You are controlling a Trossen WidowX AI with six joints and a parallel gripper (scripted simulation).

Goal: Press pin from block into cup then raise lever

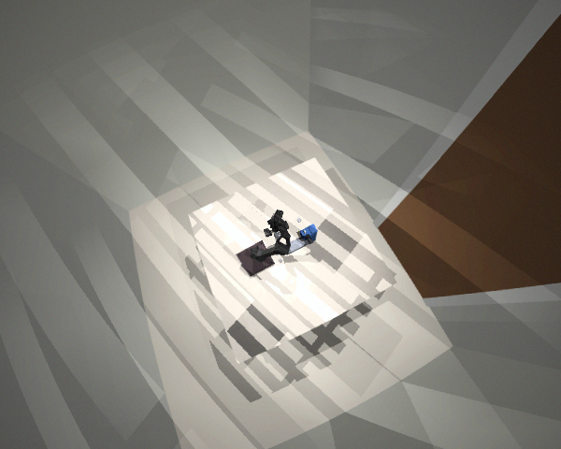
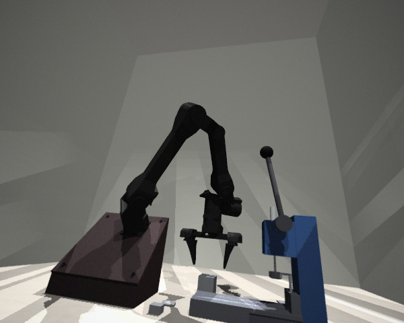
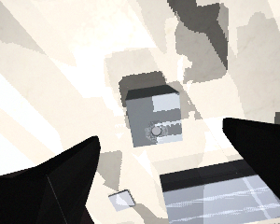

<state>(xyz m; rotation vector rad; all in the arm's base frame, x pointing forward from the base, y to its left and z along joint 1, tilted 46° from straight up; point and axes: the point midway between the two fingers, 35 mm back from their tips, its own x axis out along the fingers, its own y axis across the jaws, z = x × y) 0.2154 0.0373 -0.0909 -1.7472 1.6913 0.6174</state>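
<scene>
Above the grey metal block with its round pin (image 2: 207, 282) (image 3: 154, 119), the black two-fingered gripper (image 2: 210, 252) (image 3: 160, 133) hangs, fingers spread, empty. Picking up seems in hand; next calls for a straight descent around the block.

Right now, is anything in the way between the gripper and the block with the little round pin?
No, nothing visible is in the way. The open gripper is above the block, and the wrist view shows the block's whole top between the spread fingertips.
</scene>
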